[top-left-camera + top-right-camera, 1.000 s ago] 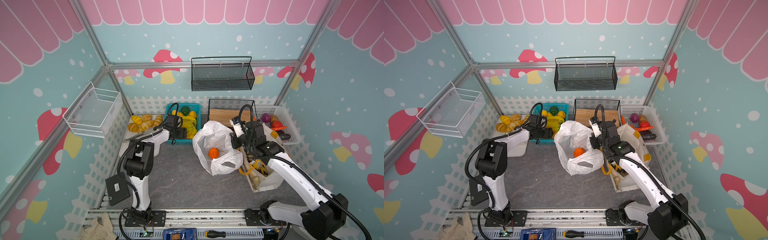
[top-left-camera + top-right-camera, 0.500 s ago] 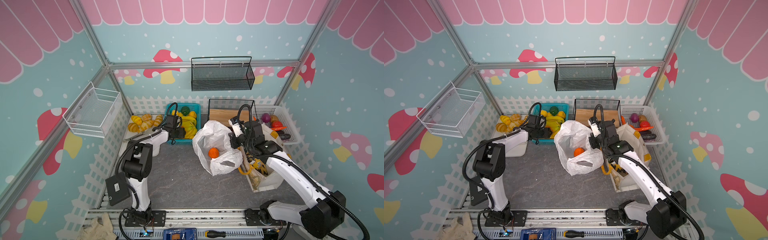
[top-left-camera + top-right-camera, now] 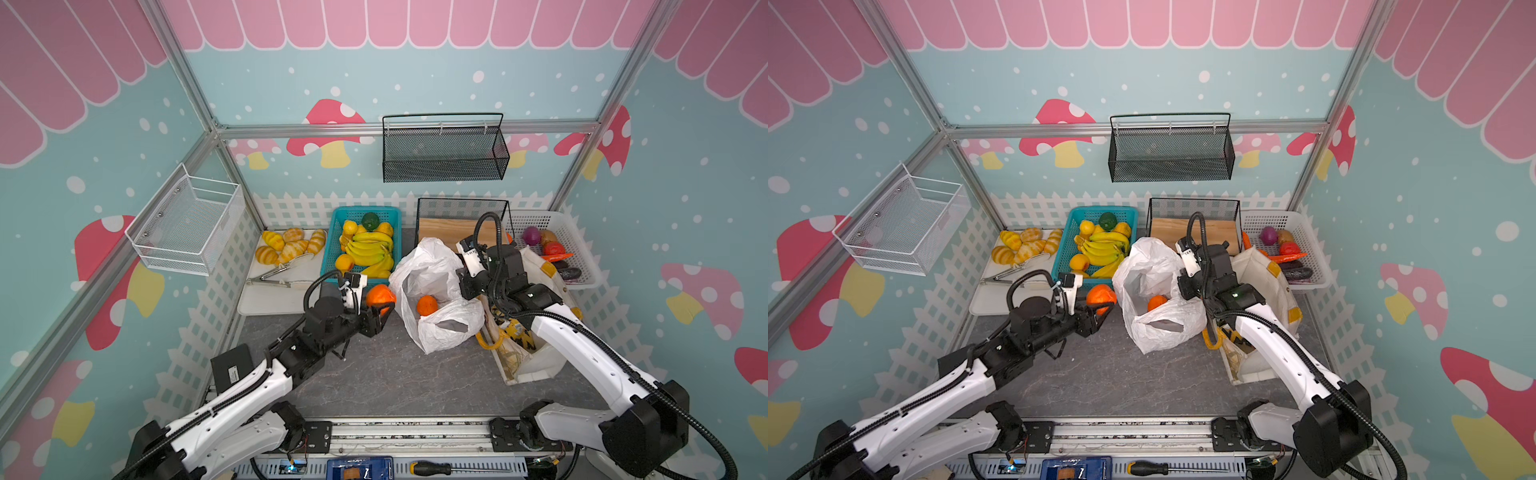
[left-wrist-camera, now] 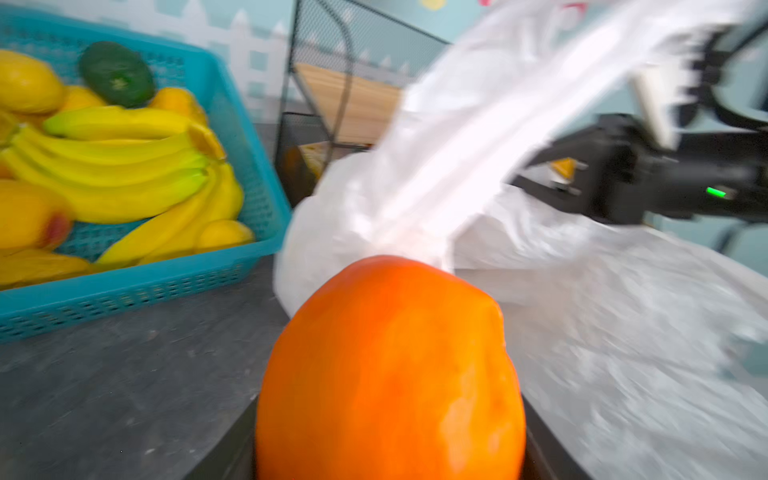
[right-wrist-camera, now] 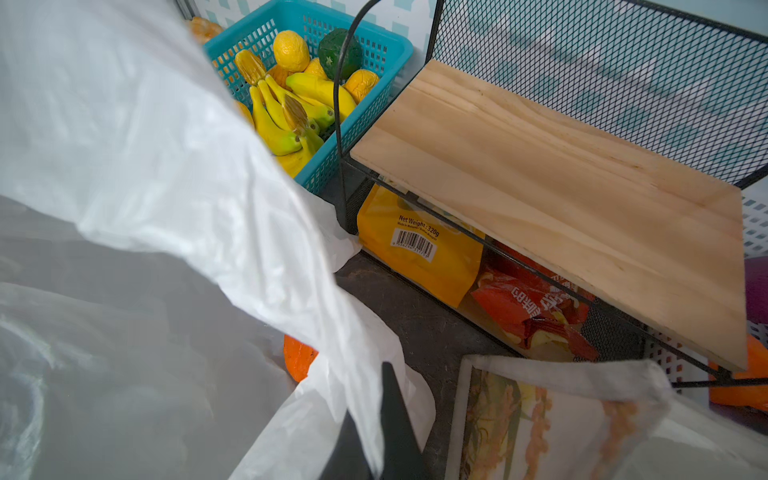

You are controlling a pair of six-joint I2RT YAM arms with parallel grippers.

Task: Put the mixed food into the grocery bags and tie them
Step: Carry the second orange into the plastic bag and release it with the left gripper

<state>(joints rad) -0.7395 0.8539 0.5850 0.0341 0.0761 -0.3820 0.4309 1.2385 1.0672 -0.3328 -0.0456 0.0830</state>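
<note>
My left gripper (image 3: 382, 309) (image 3: 1100, 307) is shut on an orange (image 3: 379, 294) (image 4: 390, 365), held well above the table between the teal basket (image 3: 365, 211) and the white plastic bag (image 3: 430, 270) (image 4: 457, 187). A second orange (image 3: 427, 304) (image 3: 1157, 302) (image 5: 297, 357) lies inside that bag. My right gripper (image 3: 465, 284) (image 5: 374, 415) is shut on the bag's upper edge, holding its mouth up. Bananas (image 3: 368, 249) and other fruit fill the teal basket. The cream canvas tote (image 3: 538, 266) (image 5: 561, 407) stands behind my right arm, partly hidden by it.
A wire shelf with a wooden board (image 3: 453, 228) stands at the back, with yellow (image 5: 419, 249) and red (image 5: 532, 307) snack packets under it. A white tray (image 3: 270, 295) holds bread rolls and tongs. A white basket (image 3: 582, 249) of vegetables sits far right.
My left arm has drawn back out of the teal basket, closed on an orange and carried it towards the plastic bag. The right arm has kept its hold on the bag.
</note>
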